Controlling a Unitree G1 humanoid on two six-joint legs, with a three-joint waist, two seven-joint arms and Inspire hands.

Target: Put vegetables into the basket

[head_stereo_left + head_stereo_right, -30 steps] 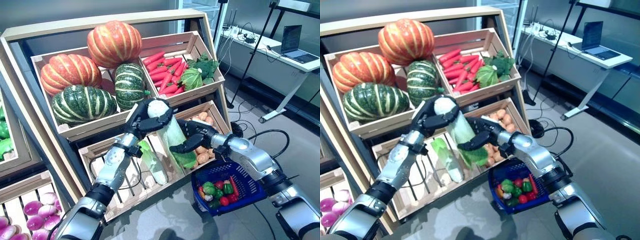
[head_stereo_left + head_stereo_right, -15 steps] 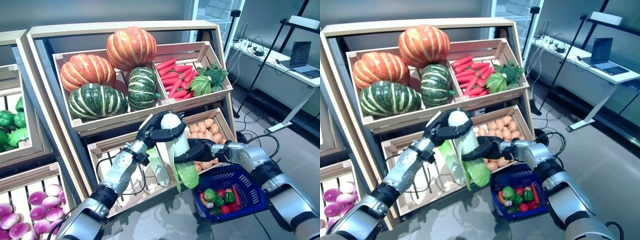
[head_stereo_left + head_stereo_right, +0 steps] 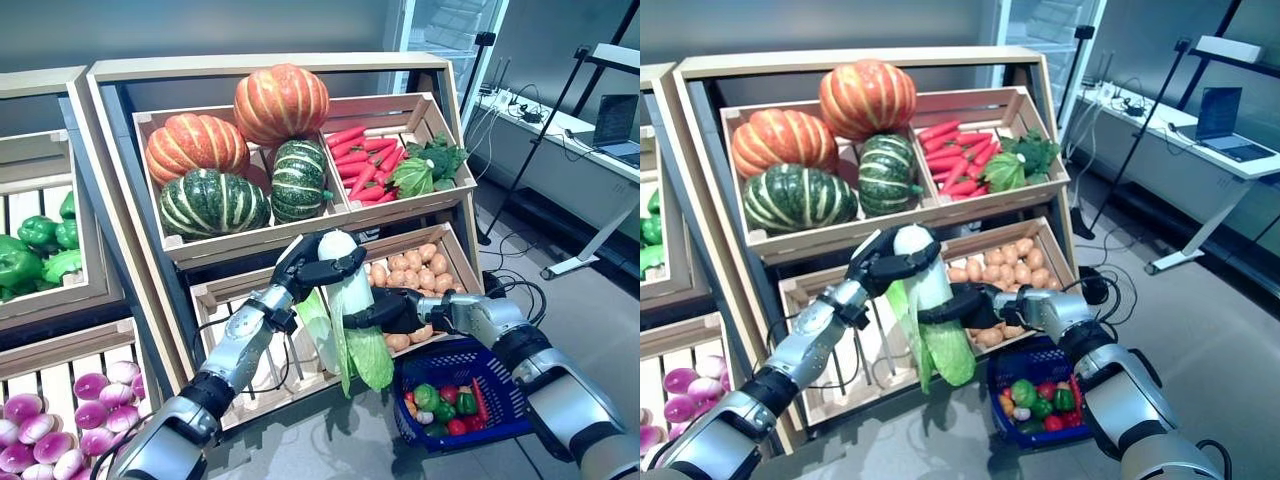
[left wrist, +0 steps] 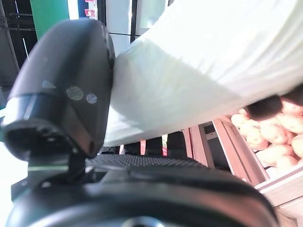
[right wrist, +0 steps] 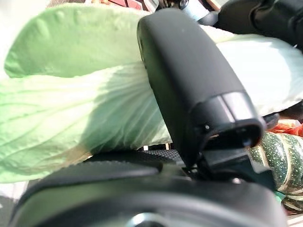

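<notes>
A wooden shelf rack [image 3: 120, 70] stands on a grey floor [image 3: 600, 290], with a desk and laptop [image 3: 622, 122] off to the right. Its crates hold pumpkins [image 3: 280, 102], carrots [image 3: 365, 170], potatoes [image 3: 415, 265], green peppers [image 3: 25, 250] and purple onions [image 3: 40, 440]. The left hand [image 3: 310, 265] curls round the white top of a napa cabbage [image 3: 350, 320], held upright before the lower crates. The right hand [image 3: 395, 312] wraps its middle. A blue basket [image 3: 500, 405] of small vegetables hangs at the right forearm, just beside the cabbage's leafy end.
</notes>
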